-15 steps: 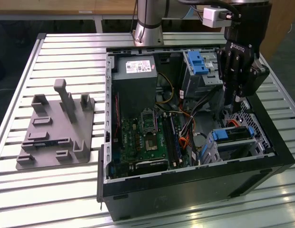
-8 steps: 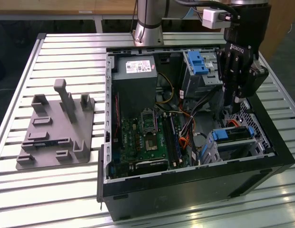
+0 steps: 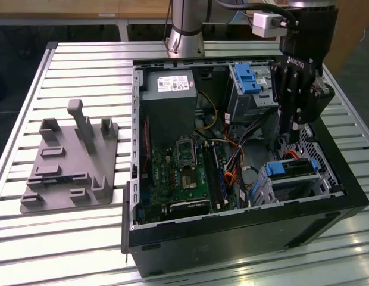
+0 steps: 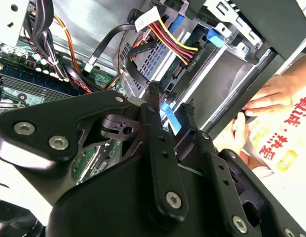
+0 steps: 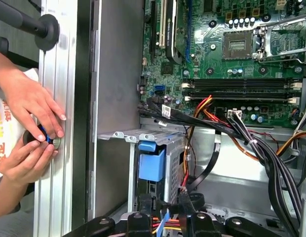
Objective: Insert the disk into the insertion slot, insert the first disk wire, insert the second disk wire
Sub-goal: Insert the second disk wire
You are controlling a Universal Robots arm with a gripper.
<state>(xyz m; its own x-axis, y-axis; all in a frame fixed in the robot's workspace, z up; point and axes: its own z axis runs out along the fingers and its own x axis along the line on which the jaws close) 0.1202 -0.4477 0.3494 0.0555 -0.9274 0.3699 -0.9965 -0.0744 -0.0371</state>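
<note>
The disk (image 3: 288, 169), silver-grey in a blue carrier, sits inside the insertion slot (image 3: 303, 186), a grey perforated cage at the case's corner nearest the exterior view's right. In the first wrist view the disk's blue end (image 5: 152, 164) shows under the cage top (image 5: 143, 134). My gripper (image 3: 290, 132) hangs a little above the cage. Its fingers (image 4: 154, 106) are part open around a flat blue disk wire (image 4: 170, 117) that runs back between them. A plug with red, yellow and black wires (image 4: 188, 54) lies against the disk's end.
The open black case holds a motherboard (image 3: 184, 173), a power supply (image 3: 168, 101) and a taller bay with a blue latch (image 3: 249, 80). Loose cable bundles (image 5: 251, 143) cross beside the cage. A person's hands (image 5: 34, 123) rest at the case's outer wall. A grey fixture (image 3: 71, 161) lies on the slatted table.
</note>
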